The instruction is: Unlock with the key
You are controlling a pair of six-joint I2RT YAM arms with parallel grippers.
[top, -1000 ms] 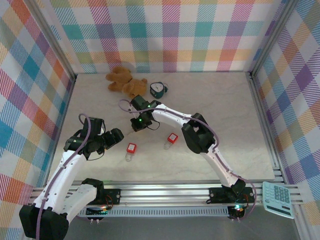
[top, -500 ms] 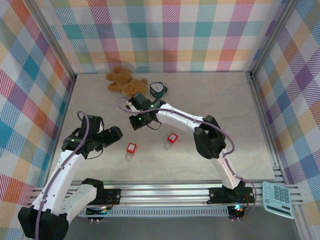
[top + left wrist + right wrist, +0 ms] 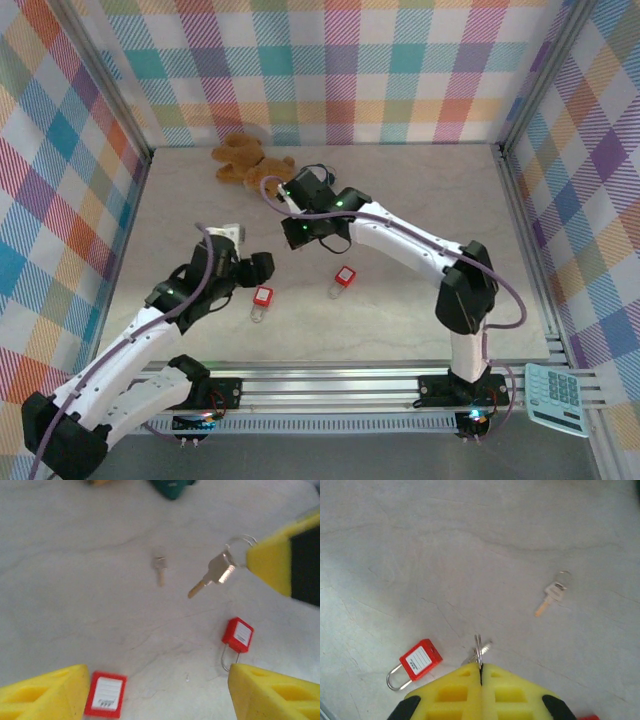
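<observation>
If you look through the left wrist camera, you will find the key [image 3: 217,572] small and slim, with a silvery head and a narrow blade that turns tan toward its tip. It hangs from a thin wire key ring [image 3: 478,650]. That ring is pinched between the yellow fingertips of your right gripper [image 3: 481,669], which are pressed together with no gap showing. From the right wrist camera you see the ring edge-on, sticking out just past the fingertips, with the key mostly hidden behind it. The key slants down and to the left from the ring; you cannot tell whether its tip touches the table [image 3: 450,200].

From above, your right gripper sits left of the table's centre. It is farther away than the left padlock [image 3: 263,297] and the right padlock [image 3: 345,277], and between them from side to side. Your left gripper [image 3: 157,672] stands wide open with nothing between its fingers, just beside the left padlock. The key hangs ahead of it, well apart. A second key [image 3: 160,570] lies flat on the table, apart from the held one.
</observation>
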